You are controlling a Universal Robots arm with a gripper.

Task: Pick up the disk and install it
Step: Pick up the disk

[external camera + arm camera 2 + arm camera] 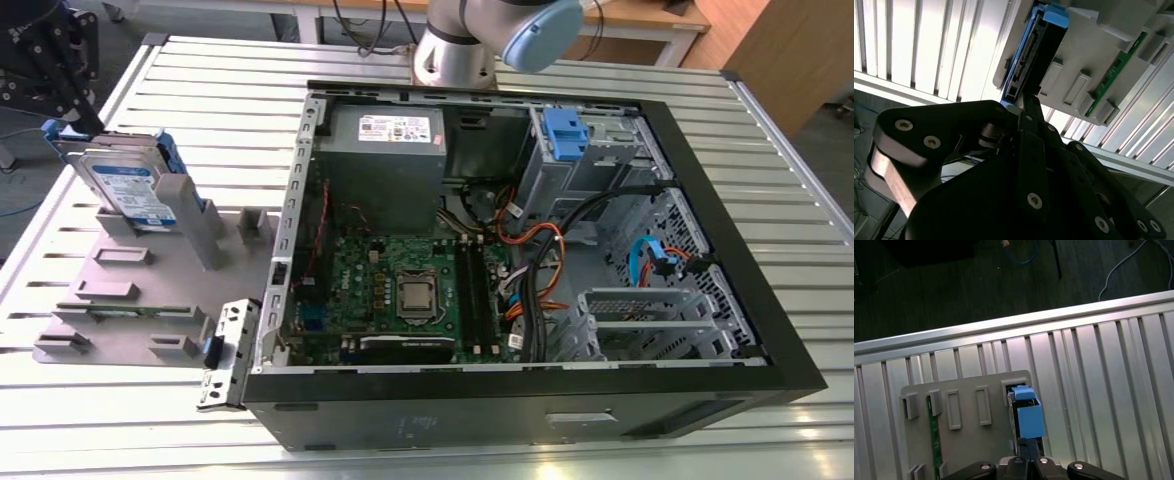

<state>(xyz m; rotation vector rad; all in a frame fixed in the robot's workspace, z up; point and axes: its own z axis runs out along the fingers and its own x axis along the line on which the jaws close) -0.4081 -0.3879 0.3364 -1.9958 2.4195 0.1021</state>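
One disk [127, 185] stands on edge in one grey holder [80, 290] on the slatted metal surface [200, 70], at the exterior view's left, just beside the open PC case [534, 410] and outside it, so not installed yet. Its white-and-blue label shows in the exterior view, and the blue bracket runs round its edges. One green memory stick [127, 312] sits in the same holder, nearer the camera, apart from the disk. One pincer [60, 105] hangs over the disk's upper end. In both wrist views it's lined up w/ the disk edge and very close; whether it's open, closed or touching, can't tell. Inside the case: one grey power-supply box [380, 150], one blue caddy [563, 135] atop the metal bay, and one green motherboard [387, 270].
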